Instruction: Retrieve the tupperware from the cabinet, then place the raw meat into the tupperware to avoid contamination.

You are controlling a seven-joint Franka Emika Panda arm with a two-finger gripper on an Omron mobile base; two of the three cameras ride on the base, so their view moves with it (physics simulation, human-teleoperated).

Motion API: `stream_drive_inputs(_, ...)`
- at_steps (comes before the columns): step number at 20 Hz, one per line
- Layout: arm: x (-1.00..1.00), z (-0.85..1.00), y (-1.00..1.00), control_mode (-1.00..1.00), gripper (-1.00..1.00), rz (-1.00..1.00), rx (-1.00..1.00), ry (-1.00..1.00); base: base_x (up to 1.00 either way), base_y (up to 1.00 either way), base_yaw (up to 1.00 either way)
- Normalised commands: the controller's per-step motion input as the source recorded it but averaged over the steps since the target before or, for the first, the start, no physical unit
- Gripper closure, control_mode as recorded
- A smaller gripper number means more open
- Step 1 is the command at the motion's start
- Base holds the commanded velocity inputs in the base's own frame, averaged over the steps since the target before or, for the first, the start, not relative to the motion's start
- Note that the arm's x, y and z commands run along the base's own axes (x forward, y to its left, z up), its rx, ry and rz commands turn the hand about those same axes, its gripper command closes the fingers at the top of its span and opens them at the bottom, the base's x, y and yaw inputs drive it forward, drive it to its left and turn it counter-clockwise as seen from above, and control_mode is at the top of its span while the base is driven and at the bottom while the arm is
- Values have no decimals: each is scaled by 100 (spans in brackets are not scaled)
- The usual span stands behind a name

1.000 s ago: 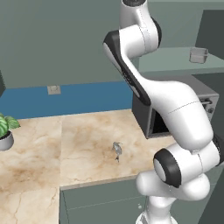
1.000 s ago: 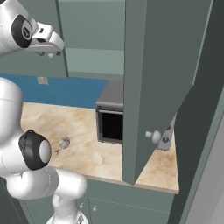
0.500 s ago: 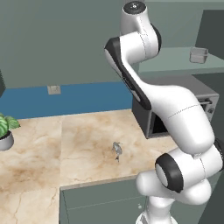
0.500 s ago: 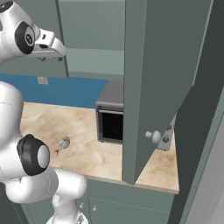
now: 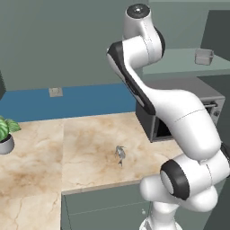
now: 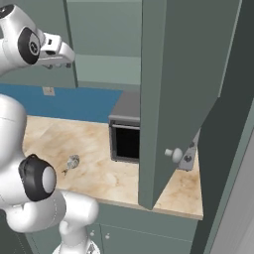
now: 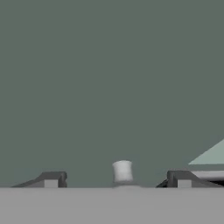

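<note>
Kitchen, grey-green cabinet (image 6: 178, 89) above marble surface (image 5: 85, 152) | one door swung open, my pincer (image 7: 117, 180) spread wide at the other door's knob (image 7: 122, 170), knob between my fingertips | tupperware (image 5: 203, 56) on cabinet shelf, off to my right | raw meat (image 5: 120, 153) on surface below.

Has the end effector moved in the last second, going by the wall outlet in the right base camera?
Yes. The end effector has shifted only slightly, staying above and slightly right of the outlet, toward the cabinet.
</note>
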Motion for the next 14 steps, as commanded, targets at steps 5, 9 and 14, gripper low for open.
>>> stream_drive_inputs(5,48,4,0,-100,100,5,0,0,0,0,0)
stream_drive_inputs(9,28,0,0,-100,100,3,0,-5,0,0,0)
stream_drive_inputs(14,12,0,0,-100,100,0,-1,-16,0,0,0)
